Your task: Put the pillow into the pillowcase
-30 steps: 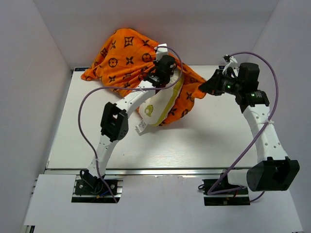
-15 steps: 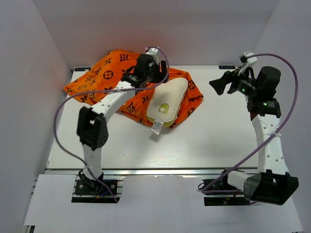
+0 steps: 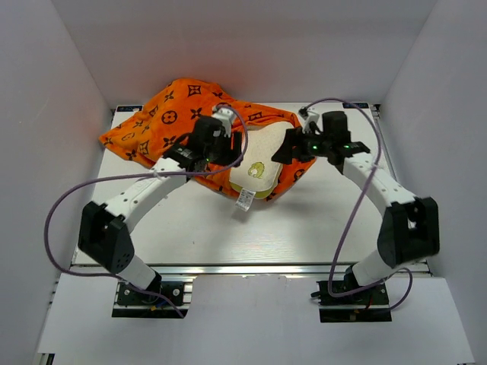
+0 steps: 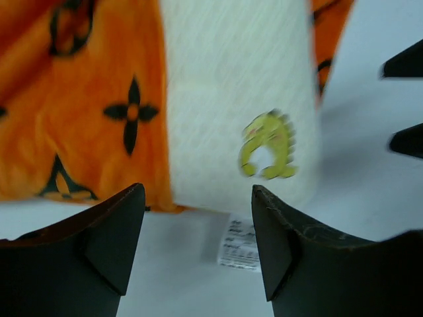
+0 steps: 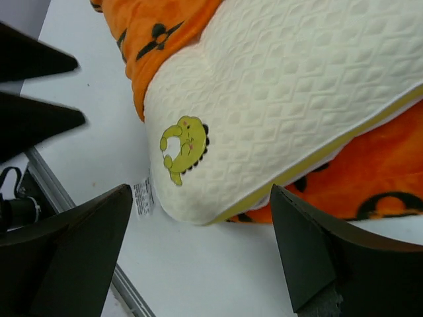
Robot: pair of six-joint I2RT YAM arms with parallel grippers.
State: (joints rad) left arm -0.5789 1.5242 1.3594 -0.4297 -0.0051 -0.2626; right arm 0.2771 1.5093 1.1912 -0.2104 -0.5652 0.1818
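Note:
The cream-white pillow (image 3: 266, 152) lies flat on the table, its near end with the yellow logo (image 3: 257, 170) sticking out of the orange monogram pillowcase (image 3: 163, 114). My left gripper (image 3: 230, 148) hovers at the pillow's left edge. It is open, with nothing between its fingers (image 4: 112, 238); the pillow (image 4: 231, 86) and pillowcase (image 4: 86, 112) lie beyond them. My right gripper (image 3: 286, 149) is open beside the pillow's right edge, over the yellow side band (image 5: 330, 155), and holds nothing. The pillow (image 5: 277, 99) fills the right wrist view.
A white care tag (image 3: 245, 199) trails from the pillow's near corner onto the white table (image 3: 319, 220). Pillowcase fabric bunches toward the back left corner. White walls enclose the table on three sides. The table's front rail (image 3: 251, 268) runs before the arm bases.
Both grippers have opened and let go. Pillow and pillowcase dropped from a raised bundle to lie flat. The right arm swung in to the pillow's right side; the left drew back.

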